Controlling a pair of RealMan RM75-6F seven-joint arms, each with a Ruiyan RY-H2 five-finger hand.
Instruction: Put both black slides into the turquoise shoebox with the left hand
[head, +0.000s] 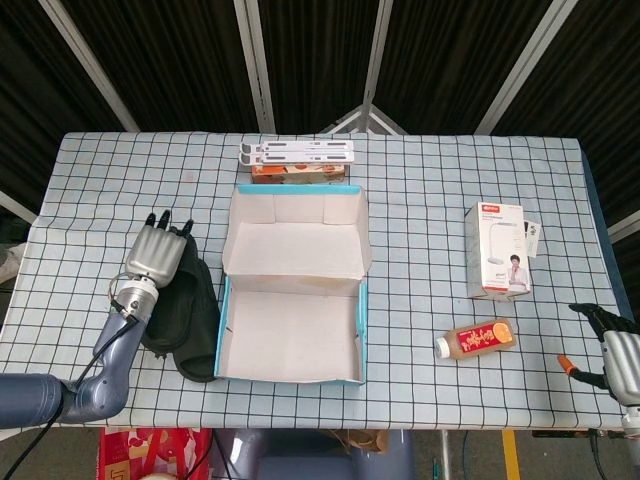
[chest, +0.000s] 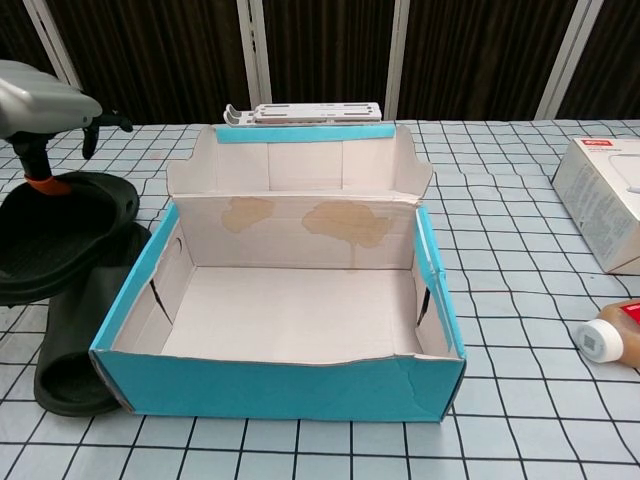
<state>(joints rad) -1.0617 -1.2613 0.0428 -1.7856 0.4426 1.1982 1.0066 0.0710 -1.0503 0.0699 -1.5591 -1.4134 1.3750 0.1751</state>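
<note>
Black slides (chest: 62, 262) stacked, lower one half hidden; left hand (head: 156, 256) gripping the upper; right hand's (head: 621, 351) fingers unclear.

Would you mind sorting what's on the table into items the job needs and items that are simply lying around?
Needed:
- upper slide, held by the left robot hand
- lower slide on the table
- shoebox, open and empty

Lying around:
- white box
- bottle
- white stand
- right robot hand, idle at the table edge

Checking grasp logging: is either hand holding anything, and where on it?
The left hand holds one black slide, lifted, by its far end; exact contact is hidden. The right hand holds nothing visible.
</note>
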